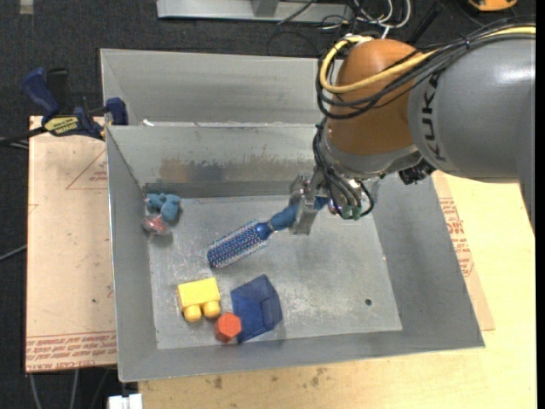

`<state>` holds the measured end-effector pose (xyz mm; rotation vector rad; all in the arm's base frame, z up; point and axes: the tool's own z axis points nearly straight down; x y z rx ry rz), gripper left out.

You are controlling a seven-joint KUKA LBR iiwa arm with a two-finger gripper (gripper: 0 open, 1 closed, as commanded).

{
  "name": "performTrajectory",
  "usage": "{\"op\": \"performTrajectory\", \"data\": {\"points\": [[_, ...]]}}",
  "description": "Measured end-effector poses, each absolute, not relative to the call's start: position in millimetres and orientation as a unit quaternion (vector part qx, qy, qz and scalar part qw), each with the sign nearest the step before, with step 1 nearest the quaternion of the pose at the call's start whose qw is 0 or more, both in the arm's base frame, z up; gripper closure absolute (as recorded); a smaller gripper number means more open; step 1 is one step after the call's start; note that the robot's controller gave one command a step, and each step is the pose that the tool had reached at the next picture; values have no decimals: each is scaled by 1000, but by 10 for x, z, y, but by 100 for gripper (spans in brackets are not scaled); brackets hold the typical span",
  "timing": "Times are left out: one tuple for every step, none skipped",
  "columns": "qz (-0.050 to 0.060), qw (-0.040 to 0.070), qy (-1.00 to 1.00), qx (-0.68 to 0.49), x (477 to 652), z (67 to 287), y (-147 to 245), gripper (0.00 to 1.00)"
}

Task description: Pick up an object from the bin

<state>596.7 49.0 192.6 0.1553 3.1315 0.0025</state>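
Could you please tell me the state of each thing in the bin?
Blue hairbrush: lying flat, handle toward the gripper.
Gripper: low, at that handle's end.
Yellow block: on the floor, untouched.
Blue box: lying beside the yellow block.
Small blue toy: lying near the left wall.

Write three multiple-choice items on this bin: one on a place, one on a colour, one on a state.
1. The gripper is at the hairbrush's: A bristle head; B handle end; C middle.
2. The hairbrush is: A blue; B red; C green.
3. The hairbrush: A stands upright; B hangs outside the bin; C lies on the bin's floor.

Answers: B, the gripper sits where the handle ends; A, head and handle are both blue; C, its bristle head rests slantwise on the grey floor.
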Motion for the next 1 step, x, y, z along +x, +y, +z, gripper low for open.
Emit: {"op": "performTrajectory", "data": {"points": [[0, 1, 999, 49, 5970, 1988, 490, 100]]}}
